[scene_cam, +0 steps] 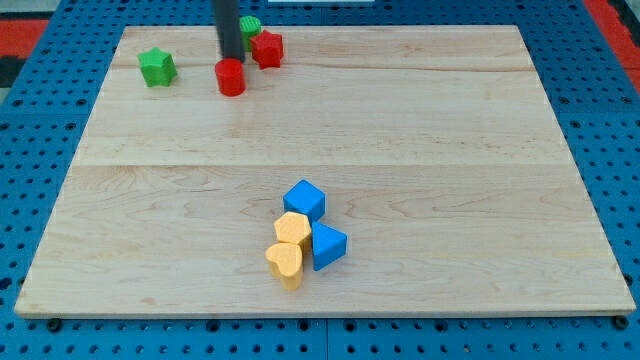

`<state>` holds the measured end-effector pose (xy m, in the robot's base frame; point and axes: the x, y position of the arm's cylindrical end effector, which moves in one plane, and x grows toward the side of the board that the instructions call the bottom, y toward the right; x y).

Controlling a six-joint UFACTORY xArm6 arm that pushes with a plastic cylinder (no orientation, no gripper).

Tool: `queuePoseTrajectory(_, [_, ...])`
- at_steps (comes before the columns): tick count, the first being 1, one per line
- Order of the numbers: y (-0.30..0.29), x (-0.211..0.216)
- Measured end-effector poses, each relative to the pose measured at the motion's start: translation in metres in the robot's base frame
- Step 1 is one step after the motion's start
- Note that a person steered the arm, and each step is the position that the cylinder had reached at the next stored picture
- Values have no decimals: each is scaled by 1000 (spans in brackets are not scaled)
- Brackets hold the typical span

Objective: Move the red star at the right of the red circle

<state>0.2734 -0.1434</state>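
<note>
The light wooden plank surface [420,120] lies on a blue pegboard base [40,180]. No jaws on this rig, just a straight dark rod, so there is no open/closed state to tell. The rod comes down from the view's top, and my tip [231,59] sits right at the top edge of the red round block, i.e. the red circle [231,77]; looks touching or nearly so, can't tell which.

The red star-shaped block [267,48] is up near the surface's top edge, just to the view's right of the rod and slightly above + right of the red circle. It's near the circle w/ a small gap, not touching it. A green round-ish block [250,25] pokes out behind the rod, just above-left of the red star; it's partly hidden, so exact shape is unclear. A green star-shaped block [156,67] stands alone to the view's left of the red circle, well apart from the tip.

Down toward the view's bottom, approx mid-width, 4 blocks cluster tight: a blue cube-like block [305,199] on top, a yellow block [293,229] w/ angled sides just below it, a blue wedge-like block [328,245] to the right, and a yellow heart-shaped block [285,262] lowest. They touch or nearly touch 1 another, far from the tip.
</note>
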Motion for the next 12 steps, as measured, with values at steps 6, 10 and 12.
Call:
queuePoseTrajectory(6, [-12, -82])
queuePoseTrajectory(10, [65, -78])
queuePoseTrajectory(12, [113, -51])
